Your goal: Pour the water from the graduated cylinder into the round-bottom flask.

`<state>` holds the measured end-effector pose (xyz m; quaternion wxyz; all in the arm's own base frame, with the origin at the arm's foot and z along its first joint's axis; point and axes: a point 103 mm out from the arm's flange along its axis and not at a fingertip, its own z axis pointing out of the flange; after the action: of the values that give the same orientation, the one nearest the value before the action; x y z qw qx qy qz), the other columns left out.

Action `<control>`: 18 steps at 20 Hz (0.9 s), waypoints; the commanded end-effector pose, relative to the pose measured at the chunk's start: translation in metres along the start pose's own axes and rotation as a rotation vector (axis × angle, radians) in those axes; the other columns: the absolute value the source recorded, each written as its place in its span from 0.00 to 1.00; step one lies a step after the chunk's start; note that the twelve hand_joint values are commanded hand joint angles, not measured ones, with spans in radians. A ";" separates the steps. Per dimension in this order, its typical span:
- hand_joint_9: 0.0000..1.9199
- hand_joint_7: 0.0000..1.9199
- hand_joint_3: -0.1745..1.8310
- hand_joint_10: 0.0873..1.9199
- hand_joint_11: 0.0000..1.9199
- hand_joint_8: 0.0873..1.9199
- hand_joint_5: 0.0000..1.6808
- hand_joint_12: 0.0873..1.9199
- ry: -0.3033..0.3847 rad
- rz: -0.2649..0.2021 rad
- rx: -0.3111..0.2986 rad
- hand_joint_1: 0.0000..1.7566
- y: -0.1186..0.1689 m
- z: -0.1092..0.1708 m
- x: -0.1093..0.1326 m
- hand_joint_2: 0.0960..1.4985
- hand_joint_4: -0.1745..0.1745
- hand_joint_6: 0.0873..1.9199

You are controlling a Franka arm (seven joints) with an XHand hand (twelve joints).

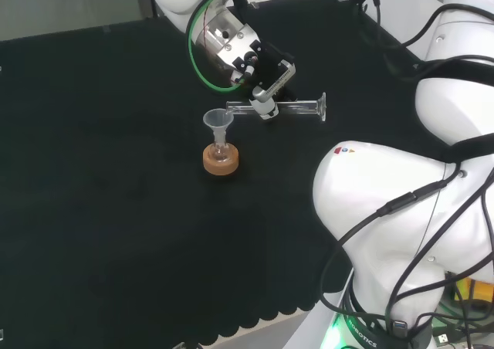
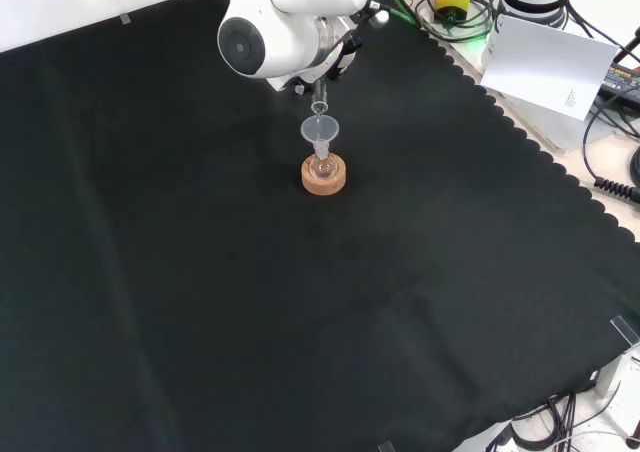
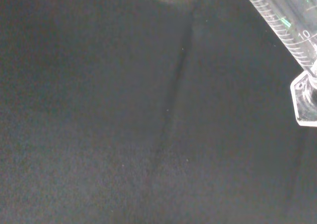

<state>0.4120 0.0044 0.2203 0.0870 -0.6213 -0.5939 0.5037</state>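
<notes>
The graduated cylinder [image 1: 282, 106], clasped level in the gripper [image 1: 266, 94], could be spilled past the funnel [image 1: 218, 120] at nine o'clock if its mouth drifts.

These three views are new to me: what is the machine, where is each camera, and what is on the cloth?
It is one white robot arm ending in a black and white gripper. The head view looks over the arm from behind, so the big white shapes at its right are the arm's own links. The front view looks down from the opposite side. The wrist view rides at the wrist. On the black cloth a round-bottom flask sits in a cork ring with a funnel on top. The gripper holds a graduated cylinder nearly level, its mouth at the funnel.
</notes>
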 end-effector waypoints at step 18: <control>0.72 0.58 0.08 0.03 0.61 0.37 0.62 0.35 -0.058 0.029 0.011 0.71 -0.005 -0.010 0.004 0.70 0.59 0.49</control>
<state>0.4148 0.0105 0.2254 0.0690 -0.6169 -0.5845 0.5225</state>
